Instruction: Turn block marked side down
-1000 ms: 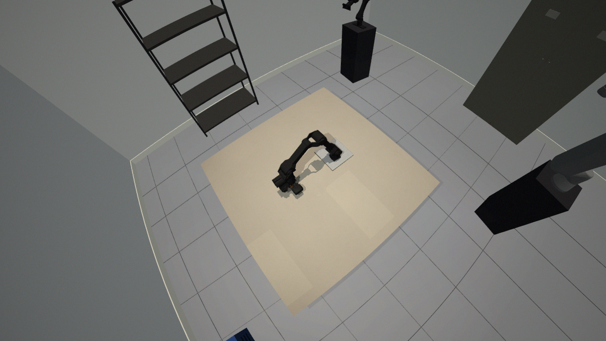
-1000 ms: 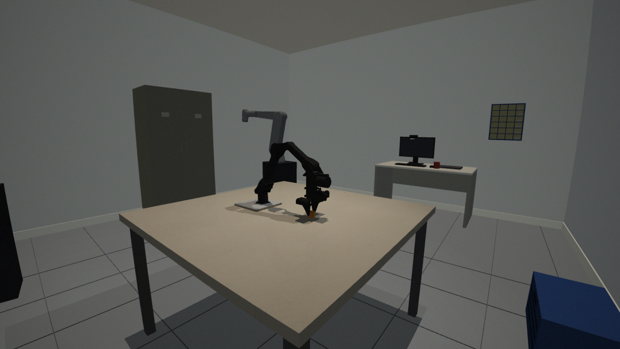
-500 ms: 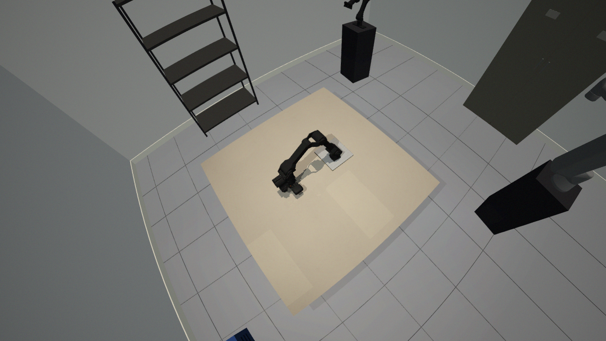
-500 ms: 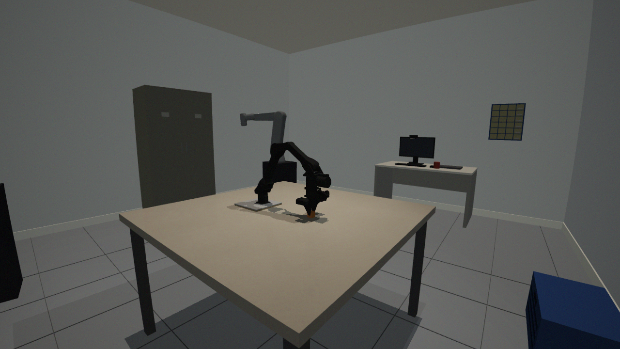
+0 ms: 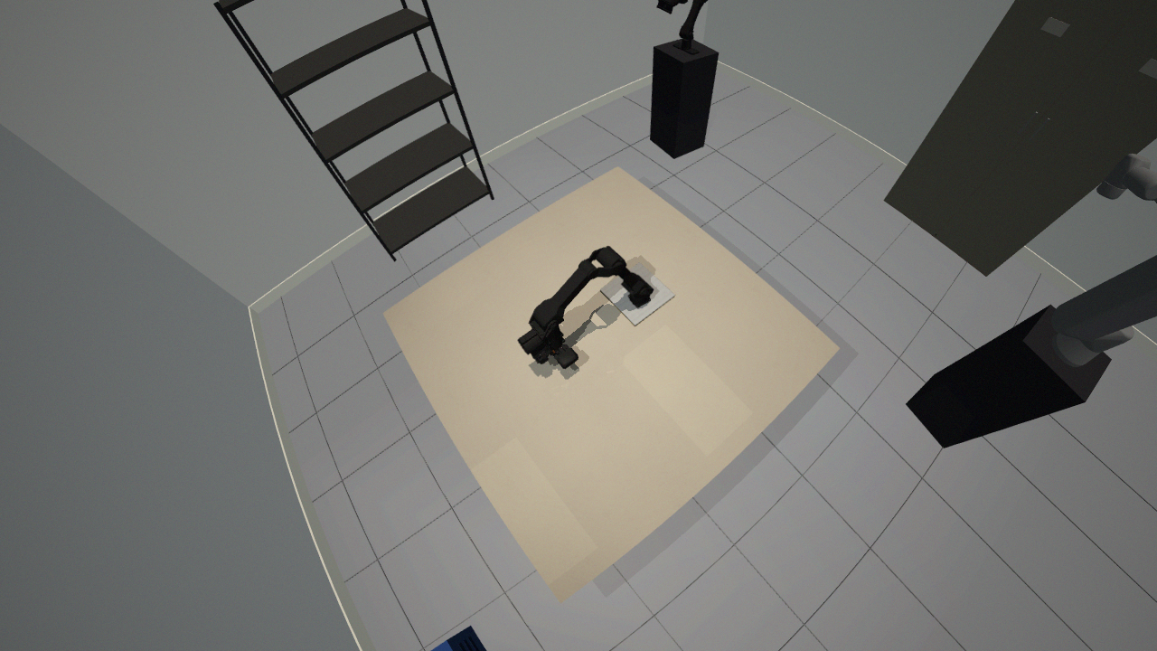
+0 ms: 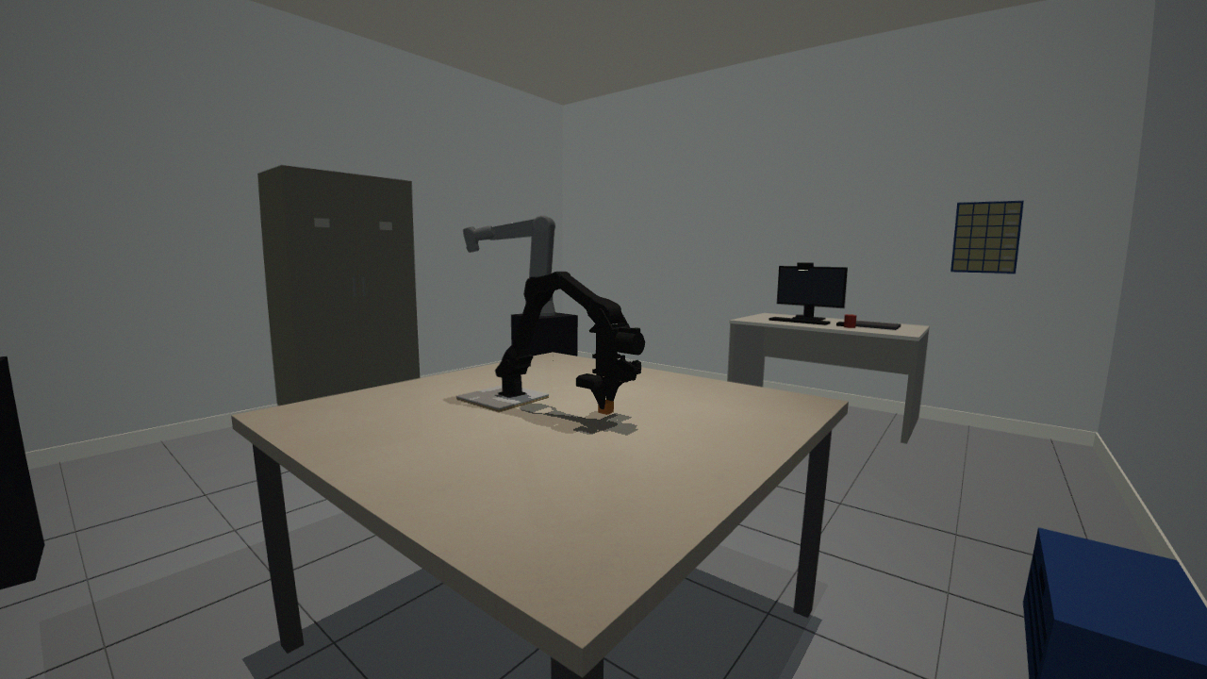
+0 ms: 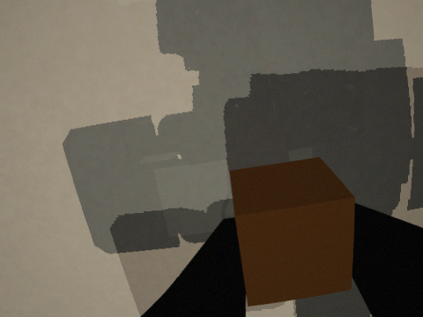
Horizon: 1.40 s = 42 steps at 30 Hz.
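Note:
My gripper (image 6: pixel 605 400) (image 7: pixel 285 223) is shut on the orange block (image 6: pixel 606 407) (image 7: pixel 297 253), with one black finger on each side of it. The block looks to be held just above the table (image 5: pixel 687 502) (image 6: pixel 522 523) (image 7: pixel 53 57). Its underside seems clear of the tabletop in the exterior view. The two faces that show in the wrist view are plain orange-brown, and no mark shows on them. The other faces are hidden, so I cannot tell where the marked side is. In the top view the arm covers nearly all of the block.
The arm's base stands on a pale square plate (image 5: pixel 659 297) (image 6: pixel 472 398). Shadows of the arm lie on the table around the block. A shelf rack (image 5: pixel 384 105), a cabinet (image 6: pixel 338 287) and a desk (image 6: pixel 844 331) stand off the table, and a blue box (image 6: pixel 1114 599) is on the floor.

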### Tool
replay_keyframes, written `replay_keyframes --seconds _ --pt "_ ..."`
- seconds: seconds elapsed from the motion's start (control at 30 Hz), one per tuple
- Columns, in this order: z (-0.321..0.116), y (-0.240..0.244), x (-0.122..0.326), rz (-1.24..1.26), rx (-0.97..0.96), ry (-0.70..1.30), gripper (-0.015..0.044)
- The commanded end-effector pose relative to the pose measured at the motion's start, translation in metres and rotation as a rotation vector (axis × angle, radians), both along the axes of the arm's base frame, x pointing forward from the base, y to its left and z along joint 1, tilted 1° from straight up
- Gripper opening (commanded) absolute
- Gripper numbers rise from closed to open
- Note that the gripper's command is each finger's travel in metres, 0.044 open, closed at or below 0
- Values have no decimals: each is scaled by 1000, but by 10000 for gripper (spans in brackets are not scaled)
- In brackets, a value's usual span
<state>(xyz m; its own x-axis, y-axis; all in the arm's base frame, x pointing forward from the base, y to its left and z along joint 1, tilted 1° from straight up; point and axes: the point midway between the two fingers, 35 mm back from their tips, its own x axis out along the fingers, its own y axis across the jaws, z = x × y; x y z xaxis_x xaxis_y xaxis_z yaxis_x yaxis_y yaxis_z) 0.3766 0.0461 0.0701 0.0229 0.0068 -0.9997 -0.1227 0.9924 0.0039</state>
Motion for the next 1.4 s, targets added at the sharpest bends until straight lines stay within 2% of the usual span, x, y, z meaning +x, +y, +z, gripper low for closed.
replay_keyframes --seconds 0.0,1.07,1.37 --pt "1 0 1 -4 3 -35 0" --pt "-7 -1 -3 -5 59 -493 0" --pt "-15 0 1 -6 68 -568 0"
